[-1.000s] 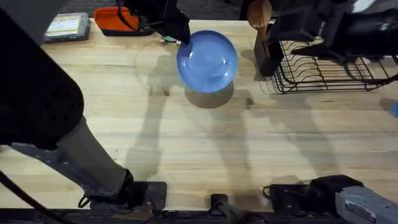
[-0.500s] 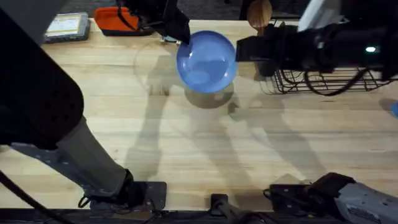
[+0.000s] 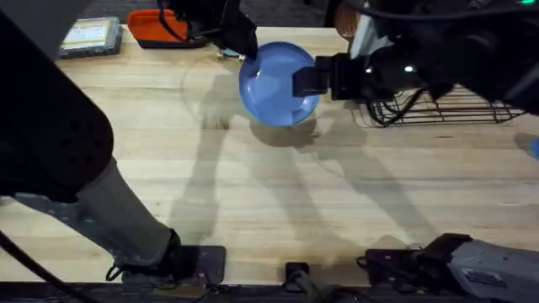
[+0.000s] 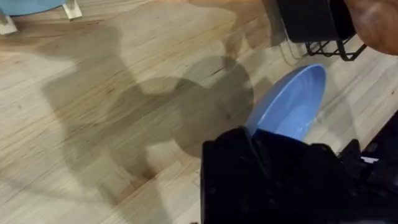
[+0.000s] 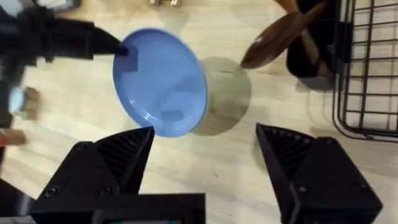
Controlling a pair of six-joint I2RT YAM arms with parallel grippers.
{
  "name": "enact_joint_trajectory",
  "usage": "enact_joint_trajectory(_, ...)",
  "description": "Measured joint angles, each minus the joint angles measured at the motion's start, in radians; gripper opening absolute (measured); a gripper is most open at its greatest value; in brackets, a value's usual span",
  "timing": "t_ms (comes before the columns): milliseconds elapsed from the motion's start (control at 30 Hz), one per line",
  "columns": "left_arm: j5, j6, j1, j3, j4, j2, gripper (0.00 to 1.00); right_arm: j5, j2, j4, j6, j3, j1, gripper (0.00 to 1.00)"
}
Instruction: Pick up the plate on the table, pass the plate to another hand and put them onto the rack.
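The round periwinkle-blue plate (image 3: pixel 278 84) hangs above the pale wooden table (image 3: pixel 253 194), pinched by the left claw (image 3: pixel 244 46). The spread right claw (image 5: pixel 202 152) faces its free rim; handover and black wire rack (image 3: pixel 446 105) remain.

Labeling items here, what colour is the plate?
Plain periwinkle blue; the plate shows best in the right wrist view.
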Motion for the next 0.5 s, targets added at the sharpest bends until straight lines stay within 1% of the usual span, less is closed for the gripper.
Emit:
enact_joint_trajectory(233,0.000,0.000,0.000,0.000,0.000,0.000,0.042,0.000,0.082,0.046,0.003,0.000,0.000,0.992)
enact_joint_trajectory(500,0.000,0.000,0.000,0.000,0.000,0.000,0.042,-0.002,0.123,0.120,0.003,0.000,0.000,0.992)
